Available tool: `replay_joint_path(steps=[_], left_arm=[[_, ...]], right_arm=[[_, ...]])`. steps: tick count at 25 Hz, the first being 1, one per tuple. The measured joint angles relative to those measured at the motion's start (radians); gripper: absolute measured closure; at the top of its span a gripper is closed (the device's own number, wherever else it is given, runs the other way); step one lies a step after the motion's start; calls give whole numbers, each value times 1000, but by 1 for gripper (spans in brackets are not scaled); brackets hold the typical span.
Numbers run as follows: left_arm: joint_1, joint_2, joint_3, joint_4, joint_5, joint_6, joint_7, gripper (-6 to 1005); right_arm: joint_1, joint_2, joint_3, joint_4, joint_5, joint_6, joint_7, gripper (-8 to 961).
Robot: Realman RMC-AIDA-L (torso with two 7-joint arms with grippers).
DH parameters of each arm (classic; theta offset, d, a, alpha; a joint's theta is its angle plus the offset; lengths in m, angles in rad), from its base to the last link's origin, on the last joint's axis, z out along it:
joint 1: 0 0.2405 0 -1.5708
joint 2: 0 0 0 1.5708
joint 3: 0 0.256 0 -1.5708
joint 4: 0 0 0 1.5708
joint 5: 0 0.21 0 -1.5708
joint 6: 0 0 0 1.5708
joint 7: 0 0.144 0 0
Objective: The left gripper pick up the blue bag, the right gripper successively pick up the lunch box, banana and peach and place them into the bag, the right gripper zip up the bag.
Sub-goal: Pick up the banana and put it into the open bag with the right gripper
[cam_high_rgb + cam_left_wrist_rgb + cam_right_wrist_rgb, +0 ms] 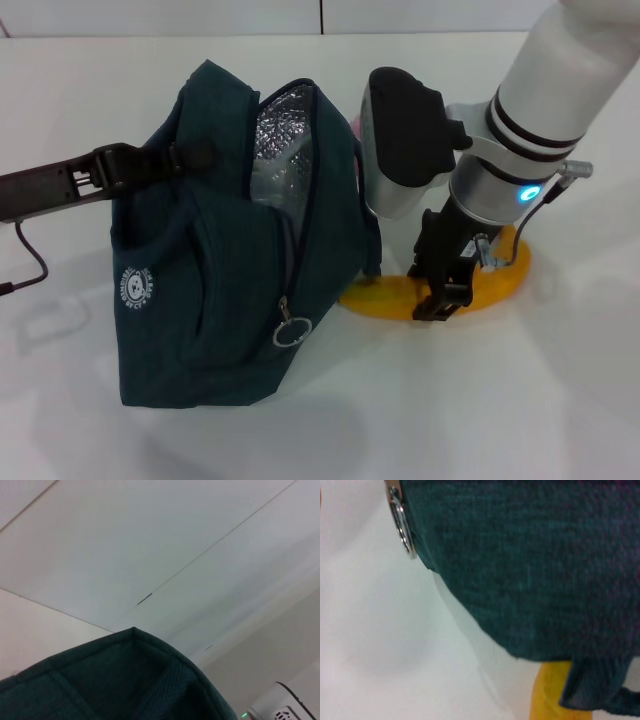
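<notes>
The blue bag stands on the white table, its top open and its silver lining showing. My left gripper is shut on the bag's top edge at its left side. The left wrist view shows the bag's top corner. The yellow banana lies on the table just right of the bag. My right gripper is down on the banana's middle. The right wrist view shows the bag's side and the banana's end. A sliver of pink, perhaps the peach, peeks out behind the bag. The lunch box is in the bag.
The bag's zipper pull ring hangs at its front; it also shows in the right wrist view. A loose strap of the bag hangs over the banana's end. The table is white, with a black cable at the left.
</notes>
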Motion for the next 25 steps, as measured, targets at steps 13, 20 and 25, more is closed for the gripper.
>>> replay_joint_path(steps=[13,20,25], left_arm=[[5,4,0,0,-3,8,0,953],[13,5,0,0,-18,11,0,953],[15,3,1,0,-20,13,0,953]], right_arm=[[-62,-11,229,-7,-114,-63,18,528],[-99,-12,418,-11,-177,-79,20,527],[-113,-15,553,-14,-213,-73,38,525]])
